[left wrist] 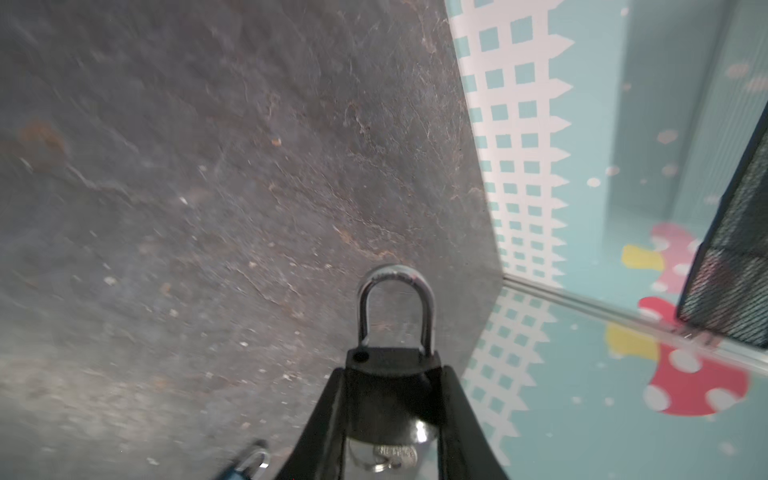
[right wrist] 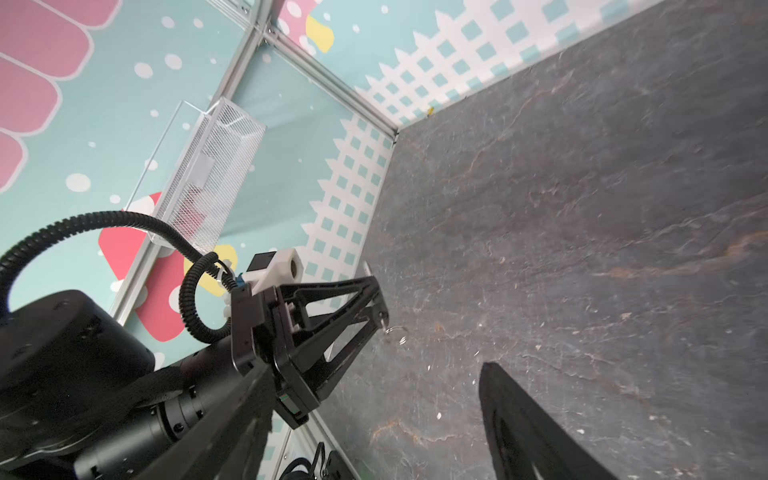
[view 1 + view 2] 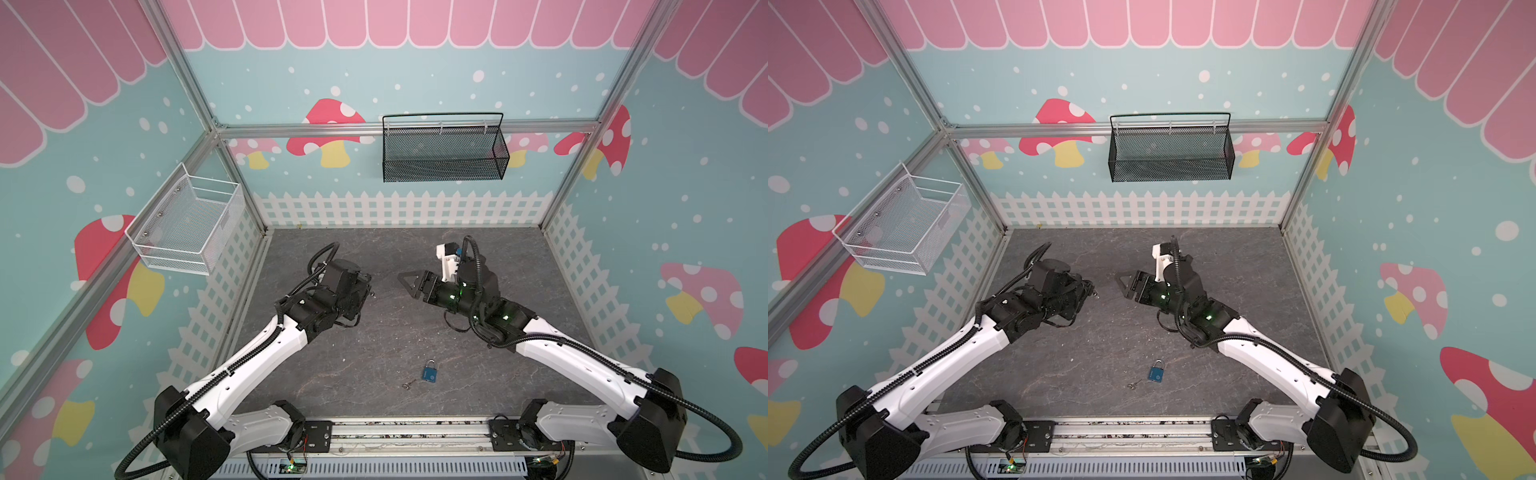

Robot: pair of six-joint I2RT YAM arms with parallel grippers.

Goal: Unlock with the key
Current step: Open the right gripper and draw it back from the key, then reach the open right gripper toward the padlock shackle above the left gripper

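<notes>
Key (image 1: 390,455) sitting in the base of padlock (image 1: 392,357), which left gripper (image 1: 392,372) is clamping over the table (image 3: 374,332). Right gripper (image 3: 406,286) is facing it, jaws apart, empty; backing it straight off, left holding steady, is looking safest

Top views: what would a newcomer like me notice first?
Over the middle of the dark grey stone-look table, the left gripper clamps a black metal padlock with a silver shackle, and the right gripper stands open opposite it. Near the front edge lies a small blue padlock with a silver key beside it.
</notes>
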